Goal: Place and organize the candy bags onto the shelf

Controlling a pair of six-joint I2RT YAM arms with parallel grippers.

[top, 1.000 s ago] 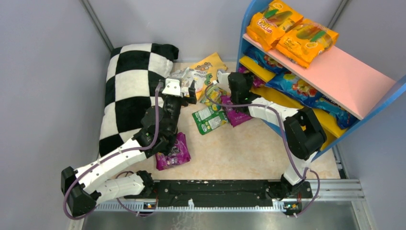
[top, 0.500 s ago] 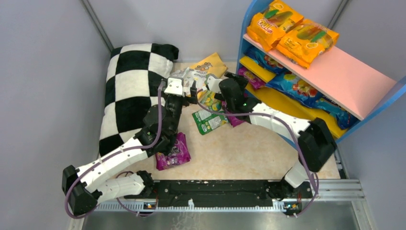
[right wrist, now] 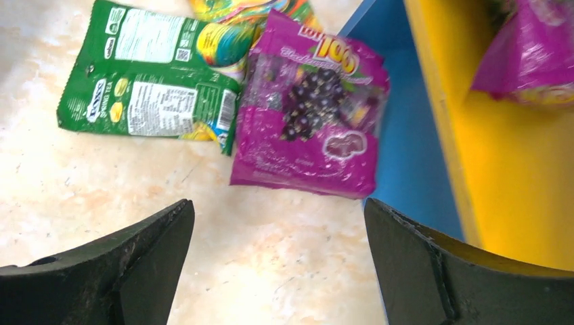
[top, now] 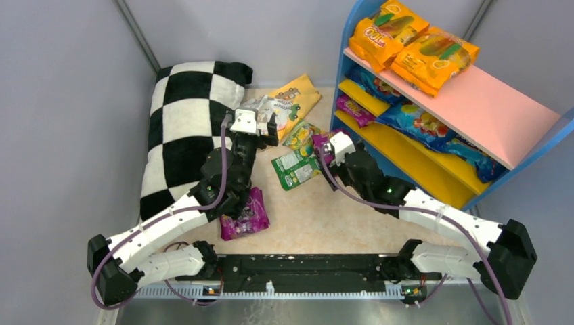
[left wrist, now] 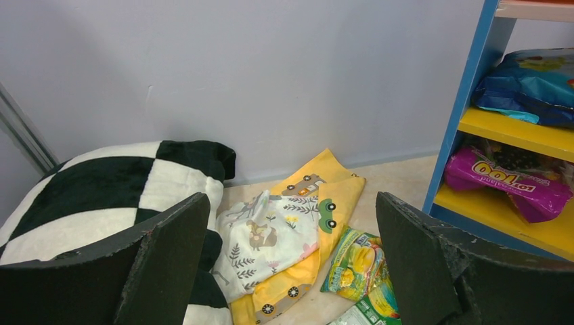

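Note:
My right gripper (right wrist: 277, 264) is open and empty, low over the floor just short of a purple candy bag (right wrist: 311, 108) that lies against the shelf's blue base. A green bag (right wrist: 152, 88) lies to its left. On the shelf's (top: 474, 101) lower yellow board (right wrist: 514, 169) rests another purple bag (top: 353, 108). Blue bags (top: 420, 122) fill the middle board and two orange bags (top: 406, 44) sit on the pink top. My left gripper (top: 271, 128) is open and empty facing the back wall. A third purple bag (top: 247, 215) lies under the left arm.
A black-and-white checkered pillow (top: 186, 128) fills the left side. A printed yellow and white cloth (left wrist: 291, 223) lies at the back by the wall. Grey walls close in the left, back and right; the shelf stands along the right.
My right gripper opened, and the arm drew back toward the near side. The left arm has not moved.

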